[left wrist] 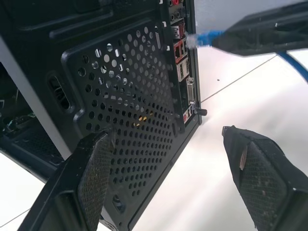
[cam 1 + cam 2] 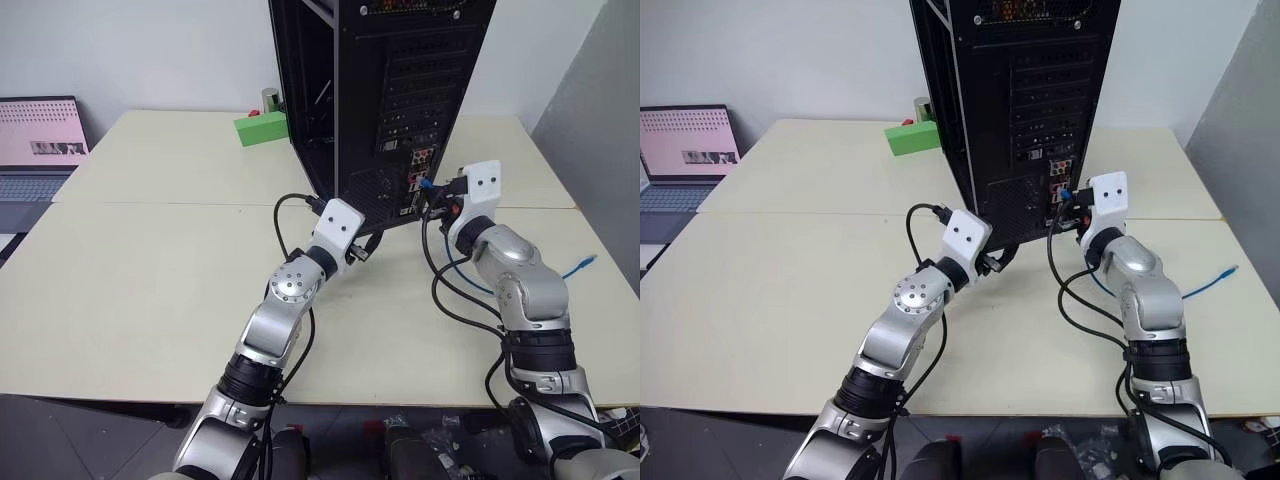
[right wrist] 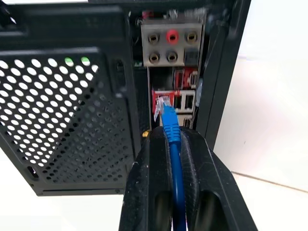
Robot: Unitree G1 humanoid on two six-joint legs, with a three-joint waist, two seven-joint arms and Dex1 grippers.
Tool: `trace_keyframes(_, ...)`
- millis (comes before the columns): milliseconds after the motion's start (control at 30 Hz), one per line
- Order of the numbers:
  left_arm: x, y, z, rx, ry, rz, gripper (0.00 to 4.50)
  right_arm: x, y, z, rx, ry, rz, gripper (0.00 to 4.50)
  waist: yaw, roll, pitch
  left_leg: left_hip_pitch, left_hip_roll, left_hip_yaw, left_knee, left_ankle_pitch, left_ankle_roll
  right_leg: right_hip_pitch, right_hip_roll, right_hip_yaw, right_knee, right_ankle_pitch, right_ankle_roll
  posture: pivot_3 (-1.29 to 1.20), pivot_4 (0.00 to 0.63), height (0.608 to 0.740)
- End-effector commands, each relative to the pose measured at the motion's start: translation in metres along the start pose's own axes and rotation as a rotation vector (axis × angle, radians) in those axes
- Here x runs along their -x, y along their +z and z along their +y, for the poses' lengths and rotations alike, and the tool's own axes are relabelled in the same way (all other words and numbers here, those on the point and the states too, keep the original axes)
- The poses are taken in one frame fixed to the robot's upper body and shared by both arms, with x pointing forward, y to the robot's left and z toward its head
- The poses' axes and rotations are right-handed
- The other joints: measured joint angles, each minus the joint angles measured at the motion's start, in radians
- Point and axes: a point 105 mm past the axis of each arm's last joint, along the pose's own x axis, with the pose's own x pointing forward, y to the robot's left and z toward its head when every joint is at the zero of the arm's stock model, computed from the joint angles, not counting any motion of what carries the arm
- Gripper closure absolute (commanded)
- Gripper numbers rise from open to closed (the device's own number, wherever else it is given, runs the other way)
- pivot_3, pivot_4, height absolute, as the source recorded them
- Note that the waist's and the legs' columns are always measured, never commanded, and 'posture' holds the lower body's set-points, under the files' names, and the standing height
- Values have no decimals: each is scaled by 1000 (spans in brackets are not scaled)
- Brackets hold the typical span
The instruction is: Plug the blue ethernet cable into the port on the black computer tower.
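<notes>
Tabletop [image 2: 150,300], pale, carries everything; black computer tower [image 2: 400,60] stands upright near its far-middle, rear panel facing the robot, side panel off so the frame interior is open to view. That's the only container-like thing here, and what's inside is too dark to make out.

Progress, as a judgement: approx. at the insertion stage, not done. Plug is grasped and brought up to the rear connector cluster, but it isn't seated yet. Left to do: line up w/ the port [image 3: 163,102], push in till it seats, let go.

Left arm: left gripper [image 1: 168,163] has jaws spread wide, holding nothing, sitting by the tower's lower rear corner w/ the perforated grille just ahead of one finger. Could be there to brace the case; can't tell if it touches.

Right arm: right gripper [image 3: 169,144] is clamped tight on the blue ethernet cable [image 3: 175,178] just behind the boot, cord running back between the fingers. Clear plug tip sticks out past the fingertips, right in front of the red-framed sockets below the audio jacks. Whether tip is touching the panel or just shy of it, can't tell.

Rest of cable trails off over the tabletop on the robot's right, and its far plug [image 2: 585,264] lies loose there, well apart from the tower.

Bkgd: green block [image 2: 260,128] beside the tower, laptop [image 2: 35,150] at the far left.
</notes>
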Motion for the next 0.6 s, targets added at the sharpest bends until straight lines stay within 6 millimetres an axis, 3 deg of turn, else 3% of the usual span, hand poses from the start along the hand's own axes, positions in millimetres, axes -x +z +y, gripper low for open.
trace_keyframes(33,-2,16,4,-11,17,-54,747,-2,20,-2,4,-8,-71,4500,0,0,0,0,0,0,0,0,0,0,0,0,0,0,0,0,150,740)
trace_keyframes(600,-2,14,5,-8,26,-49,747,-9,21,-1,-11,0,-76,4500,0,0,0,0,0,0,0,0,0,0,0,0,0,0,0,0,150,740)
